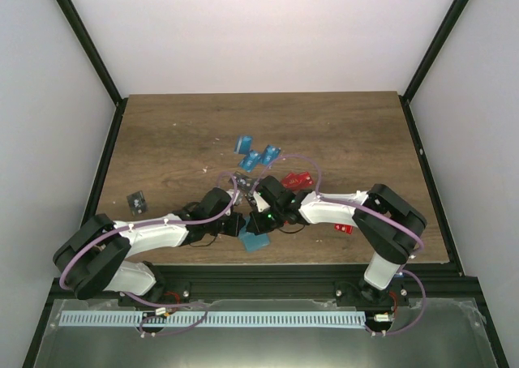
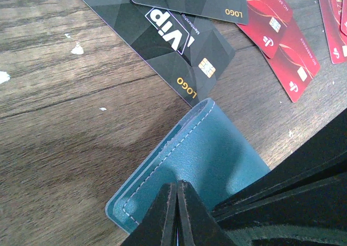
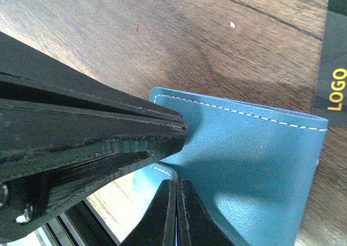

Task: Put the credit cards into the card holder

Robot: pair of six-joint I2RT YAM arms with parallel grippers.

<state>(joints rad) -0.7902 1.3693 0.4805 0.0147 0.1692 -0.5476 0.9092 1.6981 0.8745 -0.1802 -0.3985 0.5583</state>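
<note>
Left gripper (image 2: 177,187), pressed together, pinches the near edge of the flat teal stitched card holder (image 2: 217,148). The right gripper (image 3: 175,184), also pressed together, grips what seems a lower layer of that holder, just beside the left one; the 2 appear to be parting its layers. The holder lies on the brown wooden surface (image 2: 54,127), its long axis running away from the left gripper. Just beyond the holder's far corner lie 2 black chip cards (image 2: 162,45). Glossy red cards (image 2: 282,45) lie beyond-right, and bright blue cards (image 1: 259,153) farther beyond. Judged: neither gripper is free, and the red cards favour the right arm.
</note>
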